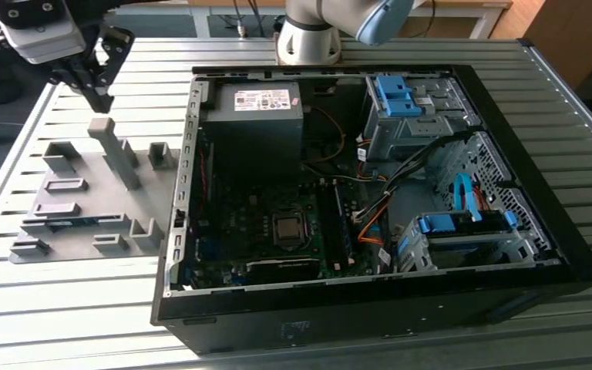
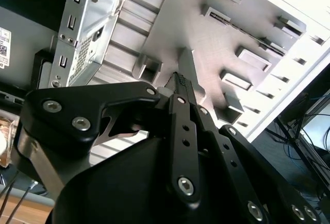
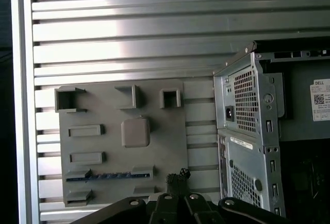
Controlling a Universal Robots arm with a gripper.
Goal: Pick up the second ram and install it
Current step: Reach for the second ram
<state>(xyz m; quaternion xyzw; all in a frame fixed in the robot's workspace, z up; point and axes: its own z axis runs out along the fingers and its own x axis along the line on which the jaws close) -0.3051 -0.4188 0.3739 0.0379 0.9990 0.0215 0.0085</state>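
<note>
Hovering over the grey holder (image 1: 89,202), the gripper (image 1: 99,105) is pressed together and empty. The ram (image 3: 109,175) sits in a holder slot, seemingly edge-up, apart from the tips. A clean pick needs spread jaws centred squarely along its length.

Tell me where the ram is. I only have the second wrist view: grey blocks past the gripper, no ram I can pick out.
Observer: In the first wrist view the ram lies in a slot on the grey plate.
Reviewer: Is the gripper on it?
Observer: No. In the exterior view the gripper hangs shut above the plate, apart from the ram.
Reviewer: Is the case open?
Observer: Yes. The exterior view shows the case lying open, its board exposed.
</note>
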